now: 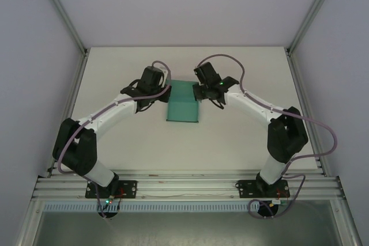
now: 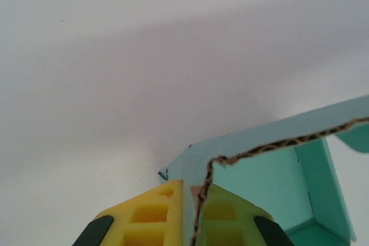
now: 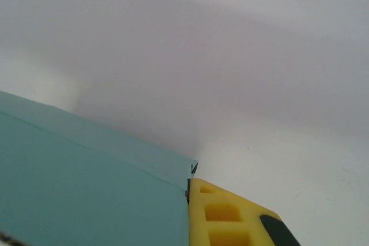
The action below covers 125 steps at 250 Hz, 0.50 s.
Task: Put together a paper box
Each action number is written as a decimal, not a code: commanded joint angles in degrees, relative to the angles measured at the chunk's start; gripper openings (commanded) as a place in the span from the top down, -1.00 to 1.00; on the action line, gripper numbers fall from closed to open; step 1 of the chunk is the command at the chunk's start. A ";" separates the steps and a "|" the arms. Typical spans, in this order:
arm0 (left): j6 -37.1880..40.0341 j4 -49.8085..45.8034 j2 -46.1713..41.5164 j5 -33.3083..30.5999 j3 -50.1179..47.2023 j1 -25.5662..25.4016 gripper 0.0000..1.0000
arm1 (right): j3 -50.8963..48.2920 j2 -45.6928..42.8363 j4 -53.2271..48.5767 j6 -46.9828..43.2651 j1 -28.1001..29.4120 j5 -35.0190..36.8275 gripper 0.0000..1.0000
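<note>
Item: paper box (image 1: pixel 183 106), teal-green card, partly erected, resting on the white bench (image 1: pixel 230 142) at mid-depth between the two arms. The left tool (image 1: pixel 165 96) is at the box's left side. In the wrist view its yellow fingers (image 2: pixel 151 217) are clamped on a raised wall of the paper box (image 2: pixel 271 171), the raw card edge running down between them. The right tool (image 1: pixel 199 91) is at the box's far right corner. One yellow finger (image 3: pixel 222 214) lies against a teal panel and its partner is hidden, so I cannot tell whether it grips.
</note>
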 commanded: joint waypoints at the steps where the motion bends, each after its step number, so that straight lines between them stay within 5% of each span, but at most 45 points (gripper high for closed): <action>1: -9.41 7.52 0.80 -0.65 -1.11 -1.16 1.00 | 0.12 0.80 5.75 10.26 1.28 4.37 0.97; 125: -12.49 9.71 6.19 -3.35 -1.20 -4.31 1.00 | -1.45 6.15 14.73 22.06 2.83 7.62 1.00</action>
